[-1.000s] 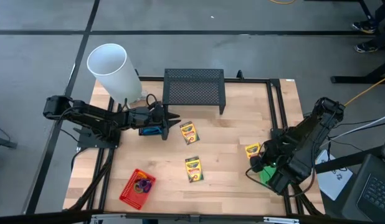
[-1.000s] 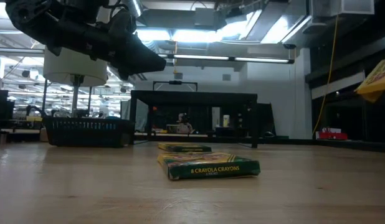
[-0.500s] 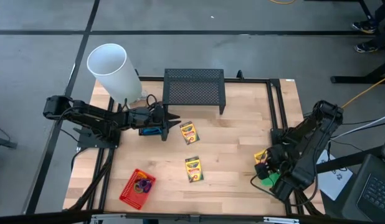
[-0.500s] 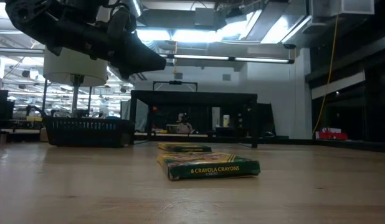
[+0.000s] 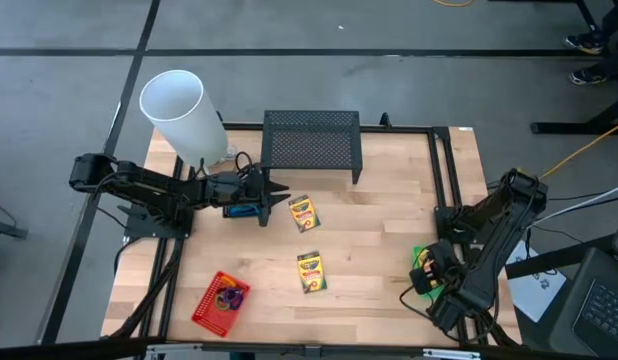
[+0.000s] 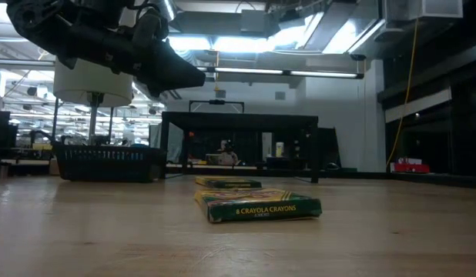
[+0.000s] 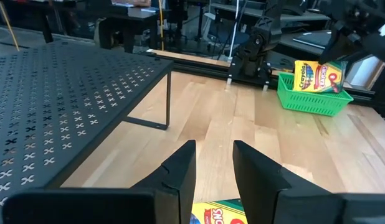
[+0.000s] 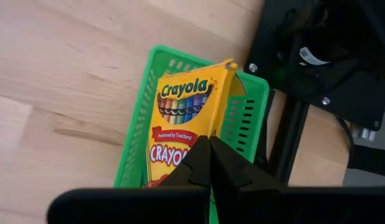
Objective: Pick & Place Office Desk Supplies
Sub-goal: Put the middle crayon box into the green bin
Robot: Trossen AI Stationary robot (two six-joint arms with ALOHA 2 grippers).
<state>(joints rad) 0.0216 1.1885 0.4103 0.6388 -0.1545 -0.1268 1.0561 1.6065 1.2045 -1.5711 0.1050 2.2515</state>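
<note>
Farthest from the black mesh stand (image 5: 311, 140), by the table's near edge and off toward the left arm's side, sits the red basket (image 5: 207, 308) with purple and orange loops (image 5: 229, 296) inside. Nearer the stand, straight out from it, the near crayon box (image 5: 310, 271) lies flat on the wood. Level with that box, at the right arm's table edge, the green basket (image 8: 142, 93) sits under the upright crayon box (image 8: 183, 124). The right gripper (image 8: 208, 158) is pinched closed on the box, holding it over the basket. Just in front of the stand, the left gripper (image 7: 213, 146) hovers with fingers partly apart and nothing between them, the far crayon box (image 5: 303, 213) lying just beside its tips. A white cylinder (image 5: 179, 110) stands next to the stand's left end.
</note>
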